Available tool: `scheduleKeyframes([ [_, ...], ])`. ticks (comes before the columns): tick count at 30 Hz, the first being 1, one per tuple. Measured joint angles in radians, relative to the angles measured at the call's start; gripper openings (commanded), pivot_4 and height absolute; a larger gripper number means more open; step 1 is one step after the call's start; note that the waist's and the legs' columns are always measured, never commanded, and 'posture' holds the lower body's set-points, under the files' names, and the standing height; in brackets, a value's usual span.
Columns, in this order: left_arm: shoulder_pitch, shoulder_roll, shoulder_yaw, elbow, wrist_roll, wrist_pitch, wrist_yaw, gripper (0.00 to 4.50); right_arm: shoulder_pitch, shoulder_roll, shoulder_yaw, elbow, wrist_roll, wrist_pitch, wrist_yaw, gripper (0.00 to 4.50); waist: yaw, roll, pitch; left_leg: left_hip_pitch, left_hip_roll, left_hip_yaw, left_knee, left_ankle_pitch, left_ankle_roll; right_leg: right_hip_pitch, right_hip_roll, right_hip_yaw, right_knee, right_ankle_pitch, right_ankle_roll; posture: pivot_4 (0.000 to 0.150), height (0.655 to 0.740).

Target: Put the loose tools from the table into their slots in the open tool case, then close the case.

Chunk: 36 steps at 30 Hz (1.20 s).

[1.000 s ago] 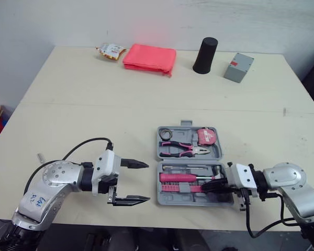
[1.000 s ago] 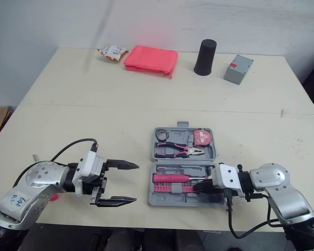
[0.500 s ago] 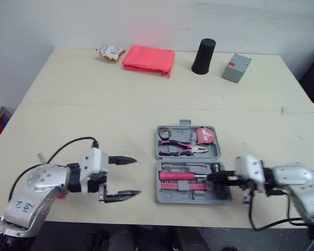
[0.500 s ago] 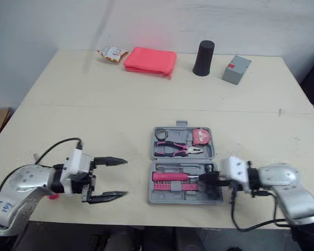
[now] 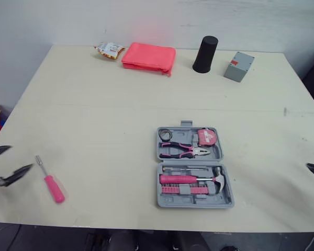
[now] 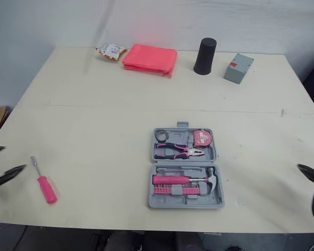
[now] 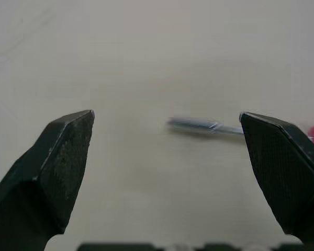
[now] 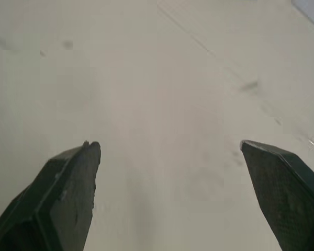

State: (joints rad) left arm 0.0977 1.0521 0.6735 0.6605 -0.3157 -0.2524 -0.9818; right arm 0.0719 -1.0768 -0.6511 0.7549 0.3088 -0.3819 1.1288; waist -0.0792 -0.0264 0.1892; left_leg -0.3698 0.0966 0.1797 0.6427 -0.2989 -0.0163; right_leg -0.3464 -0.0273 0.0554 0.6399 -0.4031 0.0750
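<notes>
Left wrist view: the left tool (image 7: pixel 166 116), fingers spread and empty, faces the steel shaft of the pink-handled screwdriver (image 7: pixel 204 126) lying on the cream surface (image 5: pixel 104 130), well apart from the open grey plastic case (image 5: pixel 220 200). A grip across the handle seems soundest; the right tool (image 8: pixel 167 144) is likewise spread.

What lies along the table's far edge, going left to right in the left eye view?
snack packet → pink pouch → black cup → grey box
</notes>
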Motion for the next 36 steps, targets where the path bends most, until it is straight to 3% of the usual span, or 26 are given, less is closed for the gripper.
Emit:
scheduleKeyframes([
  [5, 0.055, 0.08, 0.093, 0.258, 0.016, -0.067, 0.095, 4.5, -0.042, -0.019, 0.003, 0.184, -0.022, -0.111, -0.04, 4.47, -0.027, 0.0, 0.0, 0.001, 0.001, 0.003, 0.001, -0.001, -0.002, -0.003, 0.0, 0.002, 0.009, -0.002, 0.001, 0.15, 0.74],
  [10, 0.121, 0.048, 0.137, 0.199, -0.019, 0.002, 0.105, 4.5, -0.14, 0.043, 0.071, 0.122, -0.005, -0.08, -0.008, 4.47, -0.054, -0.001, 0.0, 0.004, 0.001, 0.003, 0.003, 0.003, -0.003, -0.004, 0.0, 0.003, 0.019, -0.002, 0.003, 0.15, 0.74],
  [16, 0.339, -0.162, 0.201, -0.286, -0.134, 0.274, 0.131, 4.5, -0.183, 0.172, 0.19, -0.161, 0.027, 0.039, -0.014, 4.47, -0.061, -0.001, 0.0, 0.0, 0.001, -0.001, 0.002, 0.006, -0.006, -0.008, 0.001, 0.002, 0.023, -0.001, 0.002, 0.15, 0.74],
  [20, 0.447, -0.292, 0.252, -0.653, -0.194, 0.499, 0.264, 4.5, -0.225, 0.264, 0.237, -0.341, 0.129, 0.079, 0.051, 4.47, -0.053, -0.002, 0.0, 0.0, 0.001, -0.002, 0.002, 0.006, -0.006, -0.006, 0.001, 0.002, 0.021, -0.001, 0.002, 0.15, 0.74],
  [22, 0.463, -0.353, 0.251, -0.865, -0.204, 0.663, 0.406, 4.5, -0.244, 0.318, 0.275, -0.444, 0.209, 0.146, 0.089, 4.47, -0.045, -0.003, 0.001, -0.001, 0.001, -0.004, 0.004, 0.006, -0.005, -0.005, 0.001, 0.002, 0.02, 0.0, 0.003, 0.15, 0.74],
  [26, 0.408, -0.443, 0.251, -1.257, -0.354, 1.065, 0.723, 4.5, -0.255, 0.413, 0.373, -0.644, 0.322, 0.213, 0.176, 4.47, -0.013, -0.004, 0.001, 0.0, 0.0, -0.008, 0.005, 0.006, -0.004, -0.001, 0.001, 0.001, 0.019, 0.0, 0.004, 0.15, 0.74],
  [28, 0.364, -0.463, 0.254, -1.366, -0.423, 1.215, 0.829, 4.5, -0.259, 0.428, 0.399, -0.695, 0.343, 0.234, 0.193, 4.47, -0.003, -0.004, 0.001, 0.001, -0.001, -0.009, 0.006, 0.006, -0.004, 0.0, 0.001, 0.0, 0.018, 0.0, 0.004, 0.15, 0.74],
  [32, 0.249, -0.624, 0.257, -1.518, -0.452, 1.527, 1.079, 4.5, -0.255, 0.465, 0.458, -0.796, 0.36, 0.214, 0.279, 4.47, -0.002, -0.004, 0.001, 0.002, -0.001, -0.01, 0.006, 0.006, -0.004, 0.004, 0.002, -0.002, 0.015, 0.0, 0.004, 0.15, 0.74],
  [36, 0.138, -0.732, 0.213, -1.605, -0.435, 1.662, 1.195, 4.5, -0.278, 0.504, 0.5, -0.841, 0.364, 0.214, 0.284, 4.47, -0.001, -0.006, 0.001, 0.002, -0.002, -0.012, 0.008, 0.007, -0.004, 0.005, 0.002, -0.002, 0.016, 0.001, 0.004, 0.15, 0.74],
])
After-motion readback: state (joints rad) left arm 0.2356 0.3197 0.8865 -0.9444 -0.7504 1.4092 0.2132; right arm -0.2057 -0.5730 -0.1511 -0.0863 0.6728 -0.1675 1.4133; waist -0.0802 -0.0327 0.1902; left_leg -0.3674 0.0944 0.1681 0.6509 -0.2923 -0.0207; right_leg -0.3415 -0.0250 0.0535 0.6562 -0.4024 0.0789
